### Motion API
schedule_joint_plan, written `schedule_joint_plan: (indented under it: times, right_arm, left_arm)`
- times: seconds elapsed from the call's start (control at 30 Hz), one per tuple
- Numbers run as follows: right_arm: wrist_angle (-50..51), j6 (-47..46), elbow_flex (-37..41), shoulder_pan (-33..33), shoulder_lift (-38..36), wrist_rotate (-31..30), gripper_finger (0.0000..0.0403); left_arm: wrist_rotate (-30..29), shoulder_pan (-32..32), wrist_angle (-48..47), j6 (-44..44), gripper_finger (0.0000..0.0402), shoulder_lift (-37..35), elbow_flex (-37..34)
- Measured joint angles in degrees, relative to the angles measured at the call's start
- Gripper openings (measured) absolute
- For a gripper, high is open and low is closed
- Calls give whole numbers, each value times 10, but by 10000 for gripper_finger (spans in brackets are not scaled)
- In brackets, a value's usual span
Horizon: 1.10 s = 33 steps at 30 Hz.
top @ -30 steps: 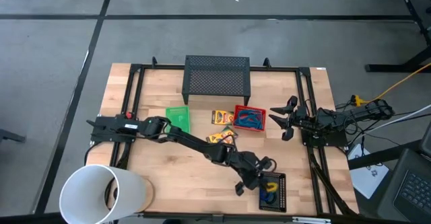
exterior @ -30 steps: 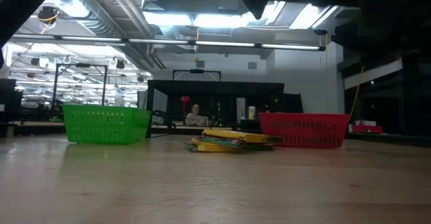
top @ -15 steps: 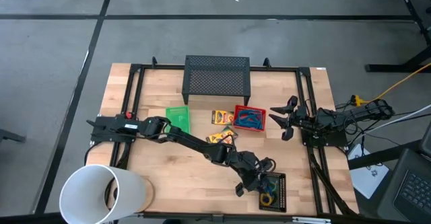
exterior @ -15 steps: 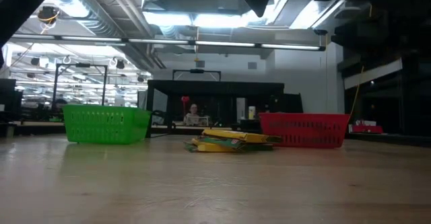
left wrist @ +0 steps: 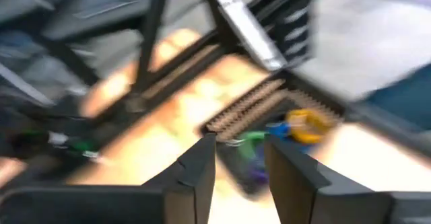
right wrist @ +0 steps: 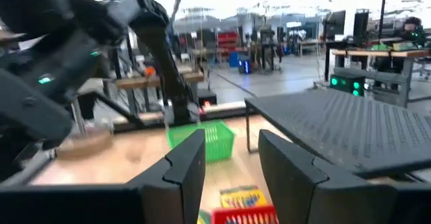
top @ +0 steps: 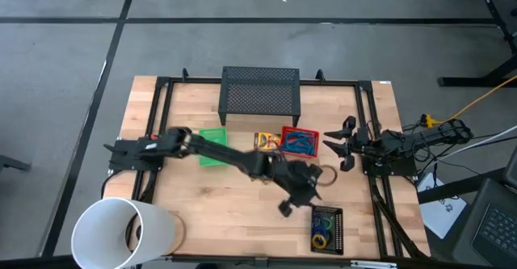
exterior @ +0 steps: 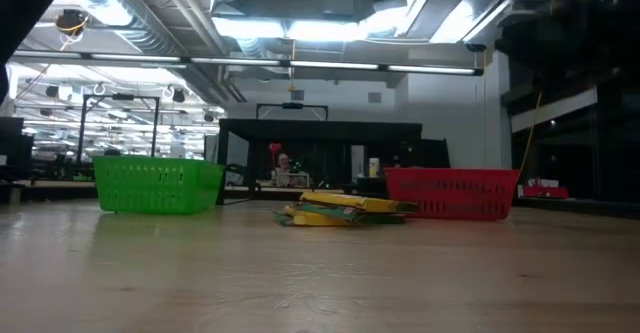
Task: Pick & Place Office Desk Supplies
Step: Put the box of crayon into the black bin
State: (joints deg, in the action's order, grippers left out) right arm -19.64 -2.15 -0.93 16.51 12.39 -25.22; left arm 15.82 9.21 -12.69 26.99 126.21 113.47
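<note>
Crayon boxes (top: 267, 140): print unreadable.

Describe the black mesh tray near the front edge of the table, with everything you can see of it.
The black mesh tray is a small shallow rectangle of dark wire mesh, lying flat on the wooden table near its front edge, on the right arm's side. Inside lie small rubber-band rings, yellow, blue and green showing from above; the left wrist view adds a purple one. Nothing grips it: the left gripper hangs above the table just behind it, empty.
</note>
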Motion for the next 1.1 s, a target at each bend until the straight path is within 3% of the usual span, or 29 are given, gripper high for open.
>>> schedule_joint_plan:
  times: [0.13, 0.27, 0.47, 0.6, 0.67, 0.73, 0.87, 1.1]
  right_arm:
    - [-53, -39, 0, 0, 0, 13, 140]
    - [-124, -48, 0, 1, 0, 87, 140]
    - [-195, -21, 0, 1, 0, 250, 140]
    - [-211, -5, 0, 1, 3, 320, 139]
    - [-210, -4, 0, 1, 10, 291, 139]
    - [-206, -11, 0, 1, 23, 217, 139]
    - [-211, -31, 0, 1, 80, 109, 139]
    - [-238, -76, -12, 1, 220, 91, 139]
  left_arm:
    - [97, -23, -118, -37, 101, -56, -2]
    - [134, -26, -166, -51, 92, -120, -47]
    - [125, 0, -205, -95, 98, -223, -176]
    - [108, 25, -122, -134, 105, -306, -304]
    - [76, 37, -53, -148, 107, -349, -375]
    - [43, 47, 5, -159, 109, -391, -437]
    - [-20, 54, 51, -163, 109, -470, -540]
    - [-41, 42, 139, -182, 109, -557, -691]
